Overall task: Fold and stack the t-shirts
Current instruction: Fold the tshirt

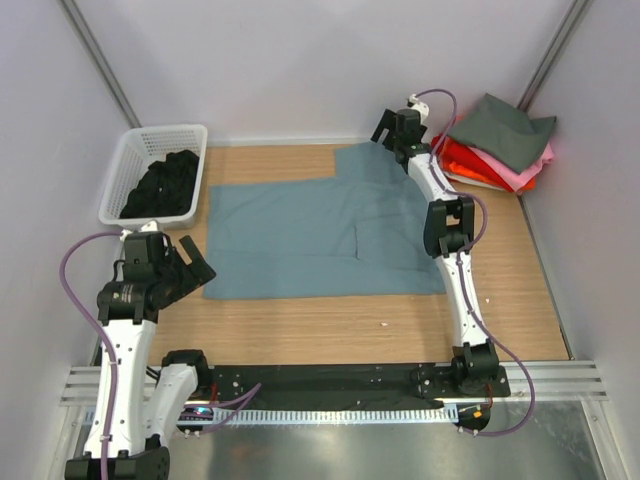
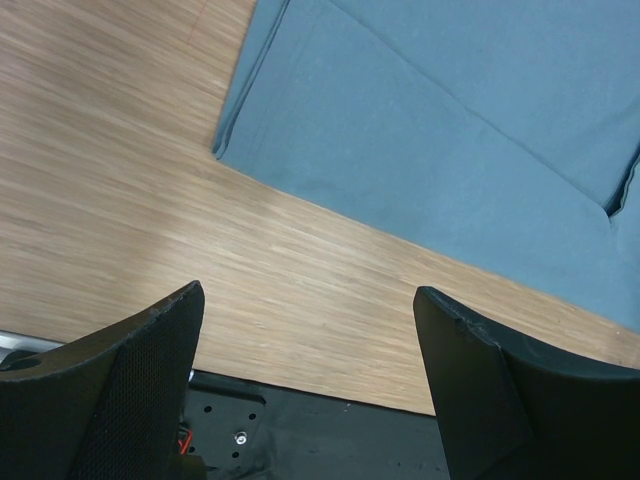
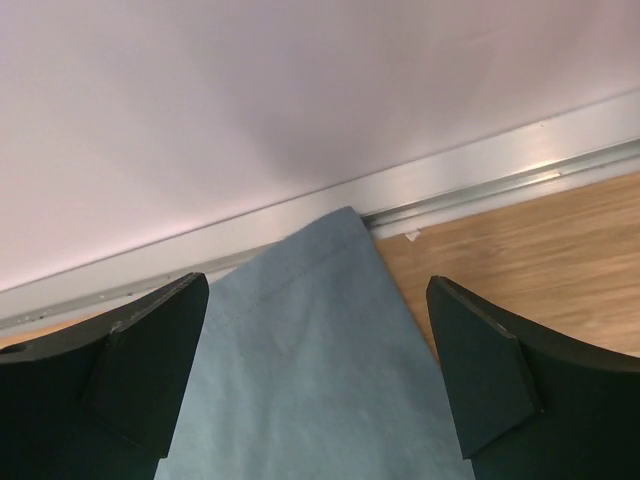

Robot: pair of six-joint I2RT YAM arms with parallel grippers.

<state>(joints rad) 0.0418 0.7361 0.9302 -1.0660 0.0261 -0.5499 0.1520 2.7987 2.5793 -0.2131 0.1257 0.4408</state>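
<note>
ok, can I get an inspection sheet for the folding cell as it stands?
Surface: wooden table.
Job's things: blue-grey t-shirt spread flat mid-table; folded stack in the far right corner, dark grey on top of pink, red and orange; black cloth in the basket.
Clutter: white lattice basket at far left; white speck on the wood.
Grippers: left tool open above bare wood by the shirt's near left corner; right tool open above the shirt's far edge, holding nothing.
Cables: purple cables along both arms.
Surroundings: pale walls; metal rail at the near edge.
</note>
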